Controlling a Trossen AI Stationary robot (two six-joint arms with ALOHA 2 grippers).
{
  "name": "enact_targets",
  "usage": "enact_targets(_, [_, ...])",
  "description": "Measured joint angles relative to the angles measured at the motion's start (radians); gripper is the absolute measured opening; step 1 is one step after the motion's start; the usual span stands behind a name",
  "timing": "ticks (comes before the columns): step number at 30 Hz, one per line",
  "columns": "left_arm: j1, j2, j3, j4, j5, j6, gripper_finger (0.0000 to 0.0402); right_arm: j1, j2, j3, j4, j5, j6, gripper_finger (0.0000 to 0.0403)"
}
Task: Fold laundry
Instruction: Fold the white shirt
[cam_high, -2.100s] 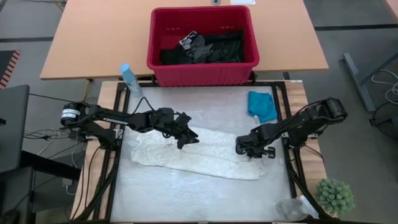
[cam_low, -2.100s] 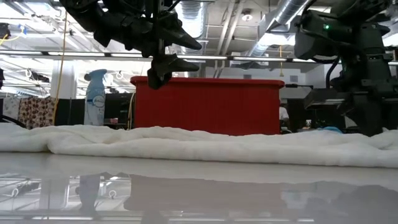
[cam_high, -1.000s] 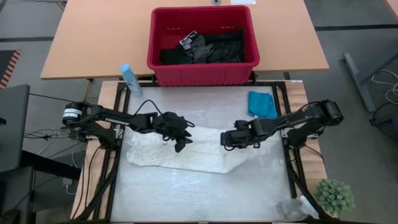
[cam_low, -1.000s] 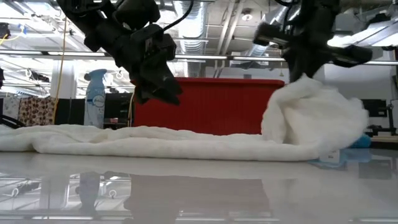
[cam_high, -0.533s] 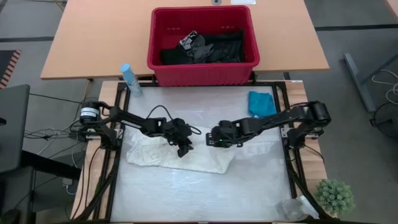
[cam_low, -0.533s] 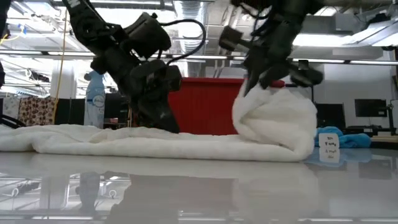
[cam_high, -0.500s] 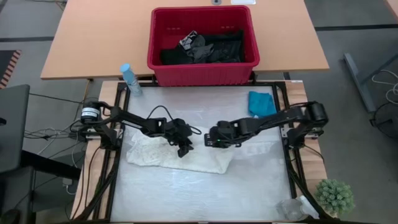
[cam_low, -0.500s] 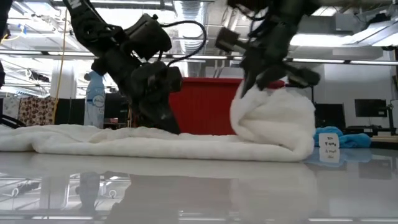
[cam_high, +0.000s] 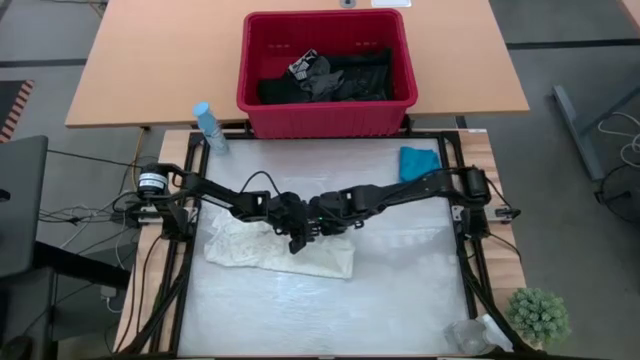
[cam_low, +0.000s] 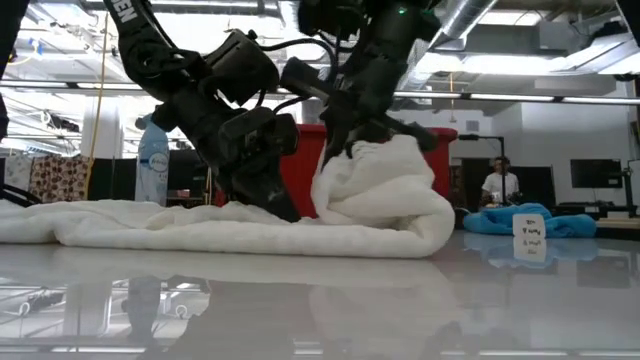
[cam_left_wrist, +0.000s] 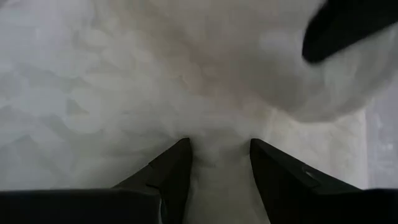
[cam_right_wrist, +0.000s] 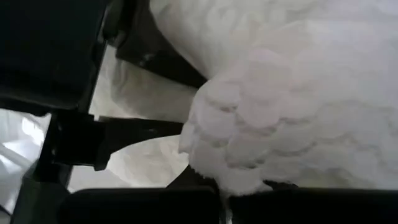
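- White lacy garment lies mid-table, its right end doubled over toward the middle: the first fold is under way.
- Right gripper is clenched on that lifted end; left gripper, fingers apart, presses the cloth flat.
- Teal garment lies folded beside it.
- Black clothes sit untouched in the red basket.
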Motion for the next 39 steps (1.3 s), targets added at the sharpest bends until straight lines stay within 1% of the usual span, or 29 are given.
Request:
enact_targets(2, [-0.002, 0.000, 0.000, -0.002, -0.007, -0.002, 0.0161, -0.004, 0.016, 0.019, 0.005, -0.013, -0.017, 0.0035])
enact_targets(5, [-0.002, 0.000, 0.000, -0.003, -0.006, 0.007, 0.0161, -0.004, 0.016, 0.021, 0.006, -0.010, -0.021, 0.0062])
enact_targets(9, [-0.001, 0.000, 0.000, 0.000, -0.008, 0.007, 0.0161, 0.002, 0.016, 0.022, 0.035, -0.007, -0.087, 0.0090])
enact_targets(13, [-0.001, 0.000, 0.000, 0.001, -0.013, 0.008, 0.0161, 0.011, 0.013, 0.022, 0.093, -0.002, -0.144, 0.0109])
enact_targets(16, [-0.001, 0.000, 0.000, 0.000, -0.015, 0.009, 0.0161, 0.019, 0.013, 0.022, 0.100, 0.002, -0.197, 0.0126])
enact_targets(22, [0.011, 0.000, 0.000, -0.001, -0.012, 0.000, 0.0161, 0.025, 0.005, 0.022, 0.104, 0.019, -0.263, 0.0176])
enact_targets(25, [0.021, 0.001, 0.000, -0.003, 0.003, -0.003, 0.0161, 0.025, 0.002, 0.024, 0.102, -0.001, -0.265, 0.0205])
enact_targets(29, [0.033, 0.001, -0.001, -0.006, 0.023, 0.010, 0.0161, 0.038, -0.003, 0.062, 0.082, 0.006, -0.290, 0.0231])
enact_targets(31, [0.038, 0.001, -0.001, -0.006, 0.030, 0.012, 0.0161, 0.043, -0.003, 0.094, 0.044, 0.018, -0.313, 0.0236])
enact_targets(34, [0.056, -0.006, -0.001, -0.013, 0.067, 0.008, 0.0161, 0.048, -0.004, 0.154, -0.030, 0.019, -0.326, 0.0238])
enact_targets(39, [0.082, -0.024, 0.016, -0.062, 0.085, 0.013, 0.0161, 0.074, -0.004, 0.255, -0.246, 0.109, -0.360, 0.0239])
